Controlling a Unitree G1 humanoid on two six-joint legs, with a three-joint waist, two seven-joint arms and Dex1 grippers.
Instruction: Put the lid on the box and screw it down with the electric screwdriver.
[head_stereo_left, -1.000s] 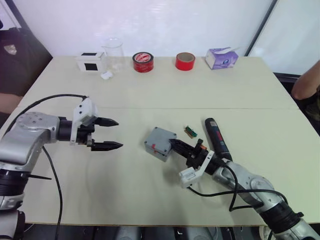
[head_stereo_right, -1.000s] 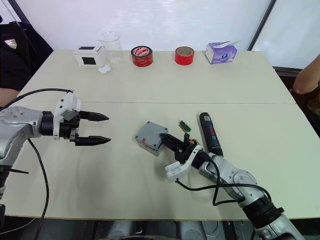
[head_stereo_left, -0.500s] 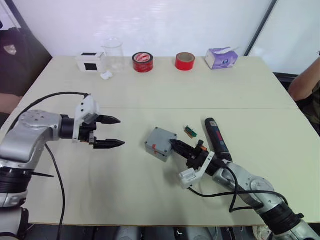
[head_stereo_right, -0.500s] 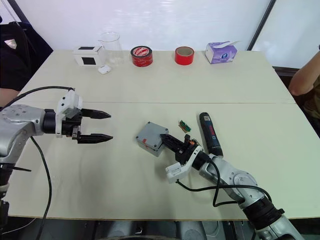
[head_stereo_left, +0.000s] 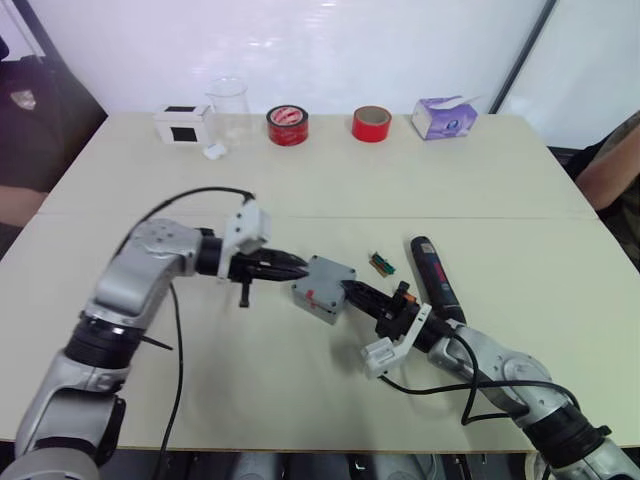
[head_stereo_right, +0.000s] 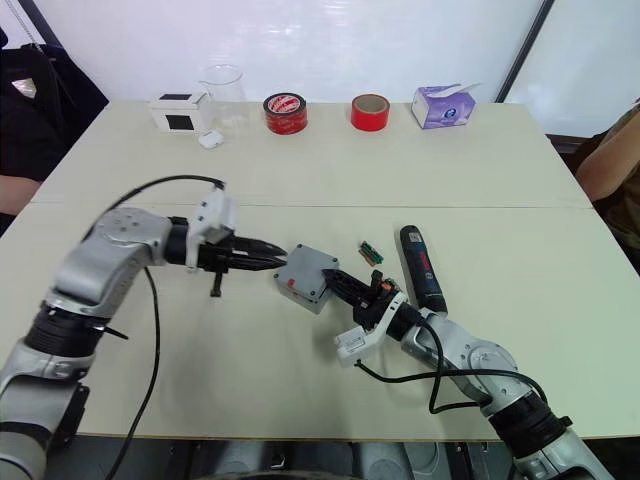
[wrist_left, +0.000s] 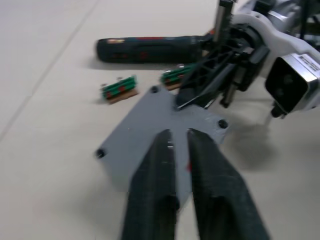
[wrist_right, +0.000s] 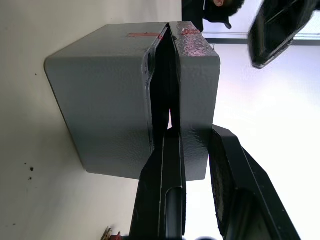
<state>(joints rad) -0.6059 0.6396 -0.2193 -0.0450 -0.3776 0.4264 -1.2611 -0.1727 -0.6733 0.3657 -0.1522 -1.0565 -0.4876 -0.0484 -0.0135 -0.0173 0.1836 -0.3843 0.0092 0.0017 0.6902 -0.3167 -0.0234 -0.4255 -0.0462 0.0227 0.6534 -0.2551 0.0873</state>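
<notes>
From the head cameras, the box (head_stereo_left: 322, 286) sits on the table (head_stereo_left: 300, 390) with the lid (head_stereo_right: 311, 266) already on top, and the electric screwdriver (head_stereo_left: 432, 276) lies untouched just beyond its right side, past a small green part (head_stereo_left: 380, 263). The left gripper (head_stereo_left: 288, 269), which hung open well away from the box a second ago, has come in against its left edge with the fingers nearly closed, I think to press or steady the lid. The right gripper (head_stereo_left: 358, 294) stays at the opposite edge. In the left wrist view, its fingers (wrist_left: 155, 195) are narrow over the lid. In the right wrist view, one finger (wrist_right: 167, 165) sits in the seam between lid and box, gripping the lid, probably to align it.
</notes>
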